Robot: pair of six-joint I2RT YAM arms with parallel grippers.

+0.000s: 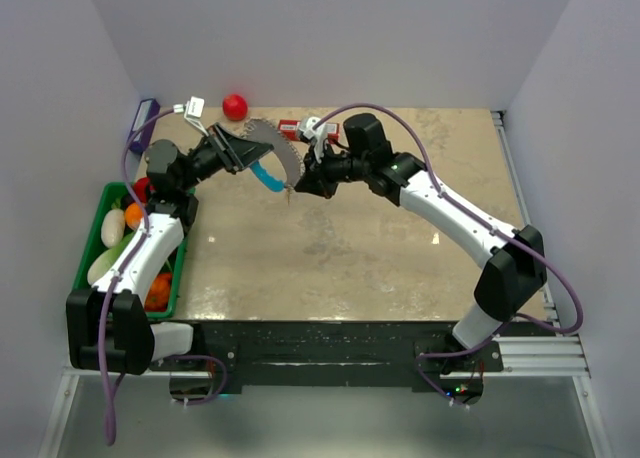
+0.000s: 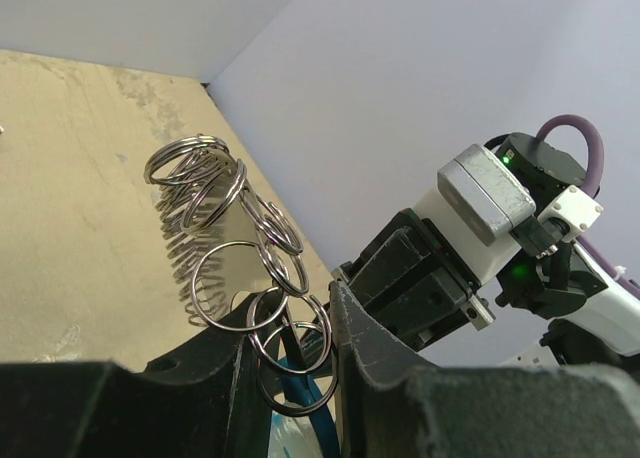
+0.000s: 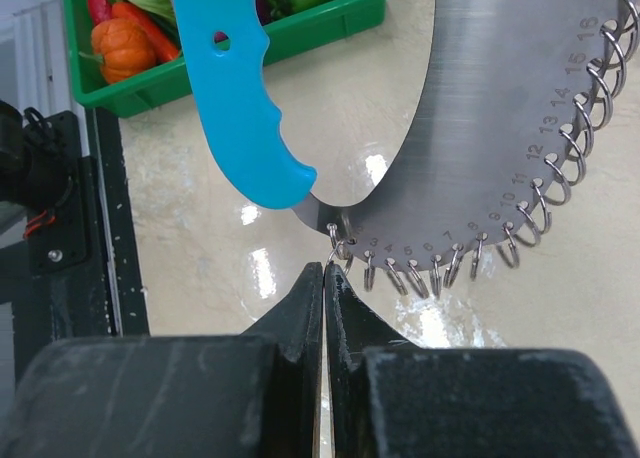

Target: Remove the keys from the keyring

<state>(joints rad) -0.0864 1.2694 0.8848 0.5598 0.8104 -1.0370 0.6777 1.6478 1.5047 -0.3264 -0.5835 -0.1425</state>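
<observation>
Steel keyring (image 3: 470,128) aloft, nothing visibly off yet.
Left jaws clamp it; right jaws pressed shut at its end ring (image 3: 336,246).

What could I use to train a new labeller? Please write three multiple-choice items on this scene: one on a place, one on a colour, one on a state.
1. Where does the green bin stand?
A. at the left edge of the table
B. at its far right corner
C. in its middle

2. What colour is the handle of the keyring?
A. red
B. light blue
C. yellow

3. How is the right gripper?
A. wide open
B. shut, tips at a small ring
C. holding the bin

Answers:
1 A, the top view shows it at the left edge.
2 B, the right wrist view shows it light blue.
3 B, its fingers meet there with no gap.
</observation>
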